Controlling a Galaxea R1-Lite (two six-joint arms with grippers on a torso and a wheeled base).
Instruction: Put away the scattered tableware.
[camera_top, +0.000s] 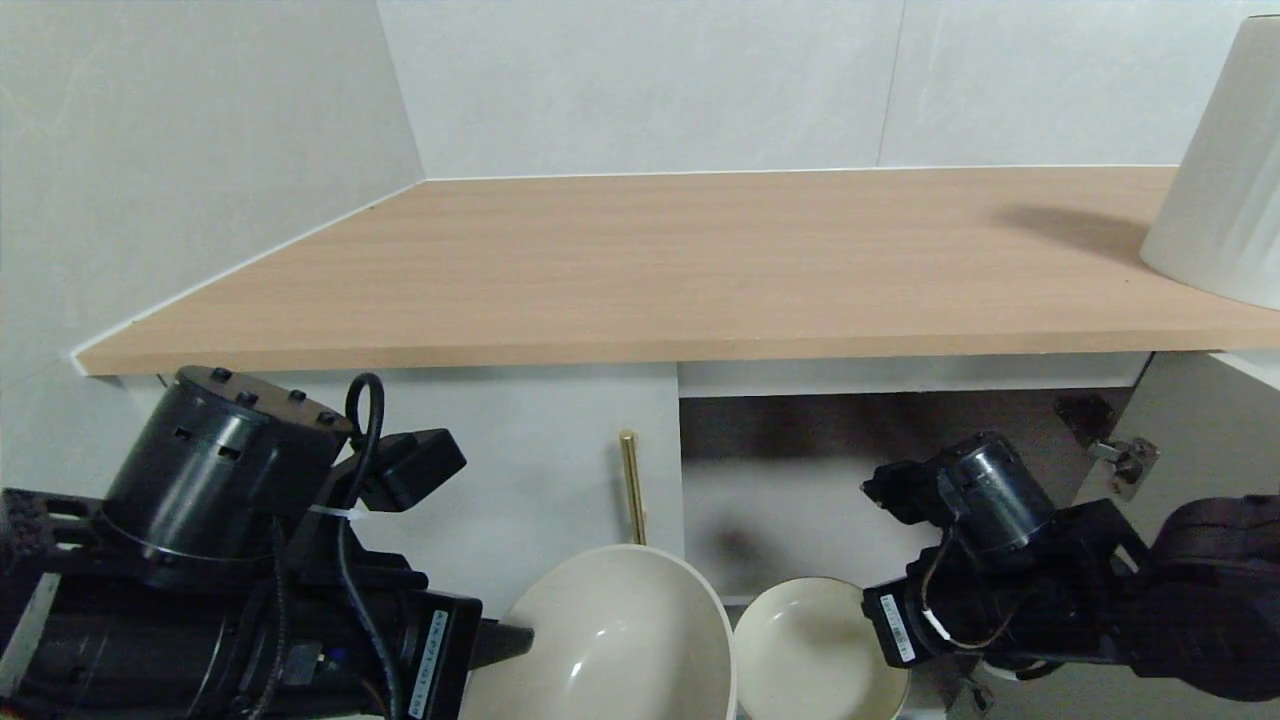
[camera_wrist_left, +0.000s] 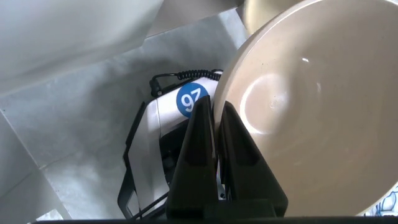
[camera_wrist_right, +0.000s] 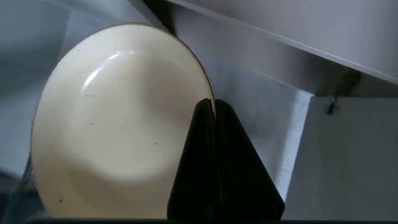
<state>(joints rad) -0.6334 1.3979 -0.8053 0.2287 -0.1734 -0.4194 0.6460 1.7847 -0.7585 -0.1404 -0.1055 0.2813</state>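
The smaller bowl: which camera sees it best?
The right wrist view: it shows the smaller bowl almost whole, rim pinched in the right tool. The head view shows part of it, low down, beside the bigger bowl. The left wrist view looks at the bigger bowl.

Countertop (camera_top: 700, 260) evenly lit; lampshade (camera_top: 1220, 170) throws soft shadow leftward; cabinet interior (camera_top: 800, 430) dim; glints on large bowl (camera_wrist_left: 311, 112), small bowl (camera_wrist_right: 118, 124).

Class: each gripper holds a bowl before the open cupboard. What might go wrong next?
The left gripper pinches the large bowl only at its rim, the right gripper the small bowl likewise: either might slip. The bowls hang close together and might knock. The large bowl might strike the brass handle nearby.
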